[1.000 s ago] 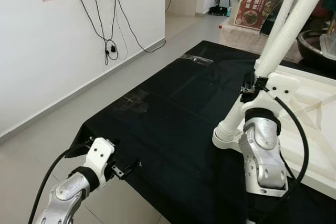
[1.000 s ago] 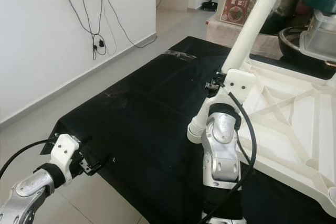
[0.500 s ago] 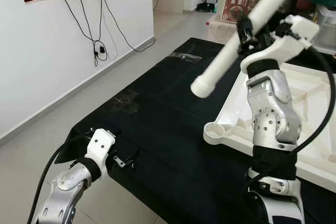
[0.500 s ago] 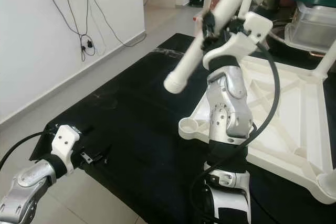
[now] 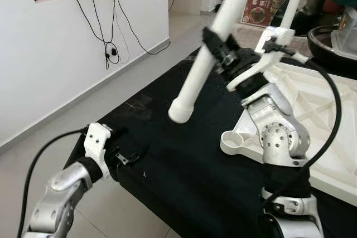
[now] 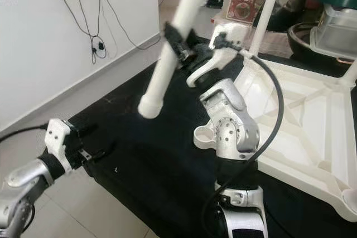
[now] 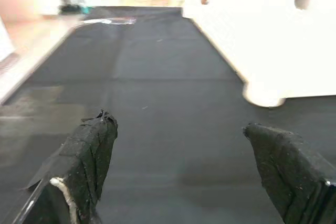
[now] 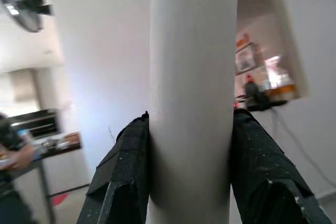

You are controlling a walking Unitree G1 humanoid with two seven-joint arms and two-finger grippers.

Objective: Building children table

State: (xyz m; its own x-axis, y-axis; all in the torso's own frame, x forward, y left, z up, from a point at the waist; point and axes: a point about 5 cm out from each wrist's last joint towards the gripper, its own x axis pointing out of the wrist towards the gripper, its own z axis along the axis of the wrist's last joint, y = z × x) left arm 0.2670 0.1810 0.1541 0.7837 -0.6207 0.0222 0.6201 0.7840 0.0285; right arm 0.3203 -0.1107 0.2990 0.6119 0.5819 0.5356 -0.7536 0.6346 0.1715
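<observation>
While its two black fingers (image 8: pixel 131 177) clamp either side of a long white plastic table leg (image 5: pixel 209 54), the right claw (image 5: pixel 220 54) holds that tube tilted in the air, its lower end free above the black cloth-covered counter (image 5: pixel 184 165). Just beside it, an upturned white plastic tabletop (image 5: pixel 318 115) lies on the counter. Near the counter's front edge, the left claw (image 5: pixel 127 156) hovers with fingers (image 7: pixel 89 156) spread apart.

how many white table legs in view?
3 legs: one in the right tool, one upright at the tabletop's far corner, one cropped at its right edge. More may be hidden.
</observation>
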